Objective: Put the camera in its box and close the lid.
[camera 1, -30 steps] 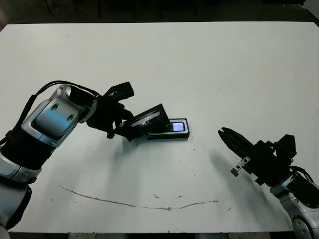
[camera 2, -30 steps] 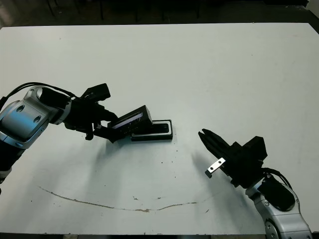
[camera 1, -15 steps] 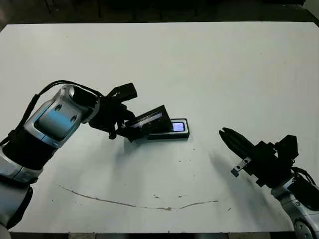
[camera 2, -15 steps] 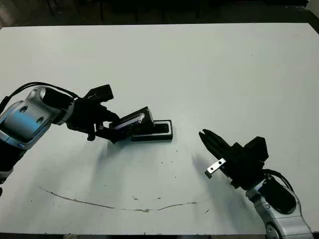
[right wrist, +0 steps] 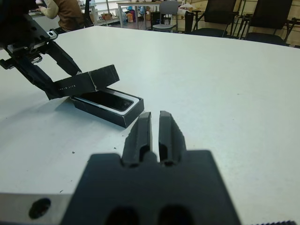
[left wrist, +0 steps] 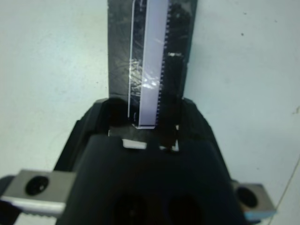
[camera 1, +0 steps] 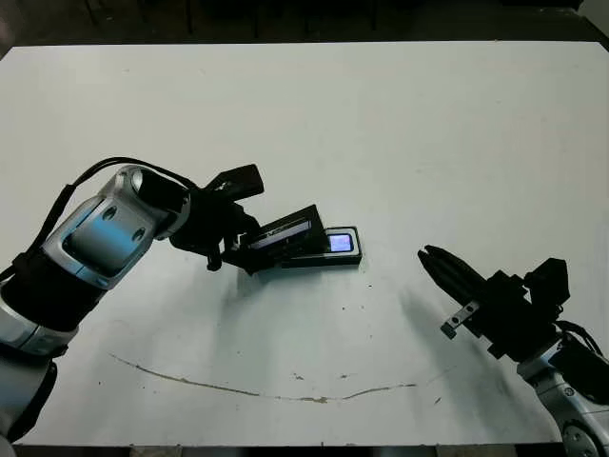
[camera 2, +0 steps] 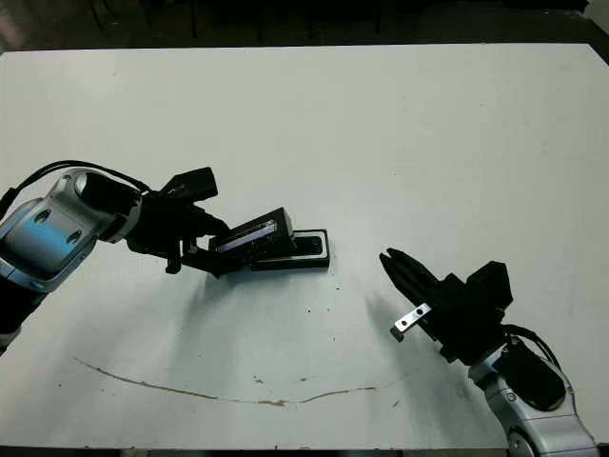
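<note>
The black box (camera 1: 346, 258) lies at mid-table with the camera (camera 1: 340, 242) inside it, small screen reflecting light. My left gripper (camera 1: 240, 251) is shut on the left end of the black lid (camera 1: 285, 235). The lid is tilted, its free end raised over the box's left part. In the left wrist view the lid (left wrist: 150, 56) runs straight out from between the fingers. My right gripper (camera 1: 429, 256) hovers to the front right of the box, shut and holding nothing. From the right wrist view, the box (right wrist: 123, 117), the camera (right wrist: 107, 99) and the lid (right wrist: 86, 80) show beyond that gripper (right wrist: 154, 118).
A thin brown curved mark (camera 1: 247, 388) runs across the white table (camera 1: 381, 124) near its front edge. Chairs, desks and a person (right wrist: 65, 9) show beyond the table in the right wrist view.
The left gripper has shifted the lid slightly to the right and lower over the box. The right arm has stayed where it was.
</note>
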You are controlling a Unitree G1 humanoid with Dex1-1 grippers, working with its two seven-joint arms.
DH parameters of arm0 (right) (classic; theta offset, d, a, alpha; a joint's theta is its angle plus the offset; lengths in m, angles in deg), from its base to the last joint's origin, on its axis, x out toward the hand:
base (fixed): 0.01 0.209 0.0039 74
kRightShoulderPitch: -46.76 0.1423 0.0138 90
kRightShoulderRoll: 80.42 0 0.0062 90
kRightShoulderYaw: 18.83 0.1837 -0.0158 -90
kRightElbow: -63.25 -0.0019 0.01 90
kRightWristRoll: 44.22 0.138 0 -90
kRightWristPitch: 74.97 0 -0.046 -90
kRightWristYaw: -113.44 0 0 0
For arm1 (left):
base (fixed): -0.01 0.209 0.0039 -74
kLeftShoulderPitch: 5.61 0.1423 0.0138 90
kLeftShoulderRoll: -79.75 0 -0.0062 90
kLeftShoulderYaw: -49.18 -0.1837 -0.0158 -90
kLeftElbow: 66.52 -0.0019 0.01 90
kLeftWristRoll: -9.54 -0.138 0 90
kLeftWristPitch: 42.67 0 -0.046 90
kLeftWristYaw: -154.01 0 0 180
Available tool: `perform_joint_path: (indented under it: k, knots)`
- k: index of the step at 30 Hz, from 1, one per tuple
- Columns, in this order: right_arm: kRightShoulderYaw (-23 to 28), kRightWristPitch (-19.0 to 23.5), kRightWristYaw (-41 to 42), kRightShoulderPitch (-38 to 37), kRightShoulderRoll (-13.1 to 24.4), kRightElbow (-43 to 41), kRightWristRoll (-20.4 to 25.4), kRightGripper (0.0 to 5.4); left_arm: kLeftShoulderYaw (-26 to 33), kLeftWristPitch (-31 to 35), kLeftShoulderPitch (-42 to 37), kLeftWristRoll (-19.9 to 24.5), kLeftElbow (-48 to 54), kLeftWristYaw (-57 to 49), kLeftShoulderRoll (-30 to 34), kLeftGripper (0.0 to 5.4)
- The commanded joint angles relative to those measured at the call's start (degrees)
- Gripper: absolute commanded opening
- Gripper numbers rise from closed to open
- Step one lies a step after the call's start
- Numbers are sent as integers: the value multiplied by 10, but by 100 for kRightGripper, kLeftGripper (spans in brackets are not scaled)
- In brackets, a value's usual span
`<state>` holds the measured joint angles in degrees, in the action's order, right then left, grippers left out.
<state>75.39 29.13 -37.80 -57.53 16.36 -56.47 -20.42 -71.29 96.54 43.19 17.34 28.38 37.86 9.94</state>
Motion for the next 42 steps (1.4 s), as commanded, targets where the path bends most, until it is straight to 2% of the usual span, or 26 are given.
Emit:
perform_joint_path:
  k: [1,4,9,13,16,22,30,36,42]
  knots:
    - [4,29,-11,-10,7,-19,1,0,-43,18,30,0,-24,11,-16,237]
    - [6,34,-11,-11,2,-24,14,0,-57,13,26,-8,-46,6,-31,237]
    - [3,29,-12,-12,4,-20,8,0,-76,-2,15,-26,-89,3,-60,237]
    - [3,27,-5,-9,-1,-18,26,0,-91,-12,3,-41,-104,3,-78,237]
    - [1,28,-16,-12,1,-24,12,0,-97,-11,-4,-47,-110,6,-90,237]
    - [2,43,-26,-18,1,-45,27,0,-96,6,-11,-49,-101,4,-109,237]
    - [1,31,-24,-21,-6,-37,30,0,-99,30,-20,-52,-84,0,-127,237]
    - [1,34,-28,-23,-2,-41,23,0,-97,23,-14,-50,-65,-4,-129,237]
    - [-2,33,-31,-24,-6,-47,21,0,-116,-8,-20,-69,-61,2,-128,237]
